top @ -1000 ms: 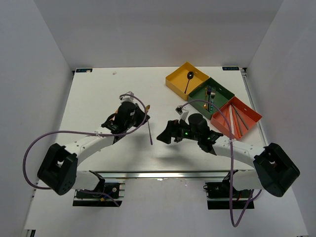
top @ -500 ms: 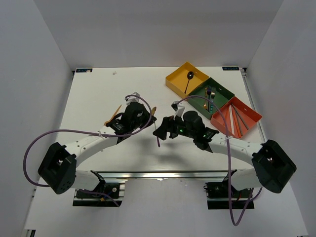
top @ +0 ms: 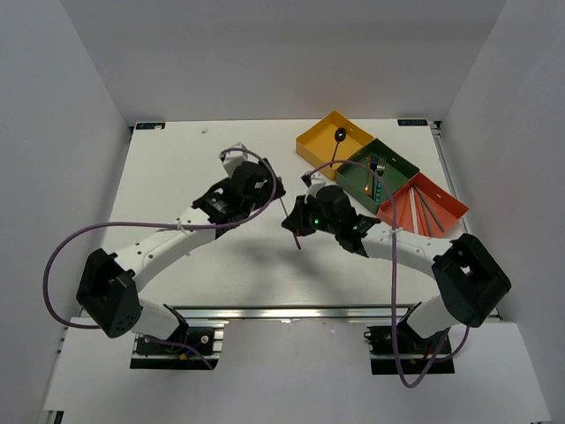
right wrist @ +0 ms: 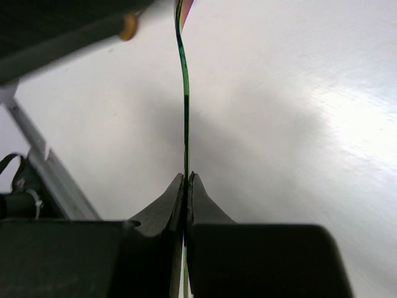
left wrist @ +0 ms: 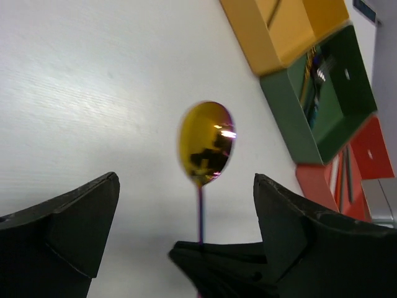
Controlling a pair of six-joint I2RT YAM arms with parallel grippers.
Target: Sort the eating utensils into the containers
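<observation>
The fingers (right wrist: 175, 198) of the right gripper (right wrist: 187, 181) were pressed flat together on the thin handle of a gold-purple spoon (right wrist: 184, 93), which ran from the pinch toward 12 o'clock in the wrist view. The left gripper (left wrist: 186, 179) stood with its fingers (left wrist: 80, 217) spread wide and touching nothing. The spoon's shiny bowl (left wrist: 206, 144) hung in the gap between them, above the white table (top: 177, 177).

From above, the left gripper lay just at 10 o'clock of the right gripper, and the spoon slanted between them, clear of the tabletop.

Toward 2 o'clock of the grippers, three trays sat edge to edge in a diagonal row. The yellow tray (top: 316, 141) held a dark spoon (top: 337, 146). The dark green tray (top: 395, 166) held small colourful utensils (top: 375, 179), too small to make out. The red-orange tray (top: 448, 206) held chopsticks (top: 425, 212).
</observation>
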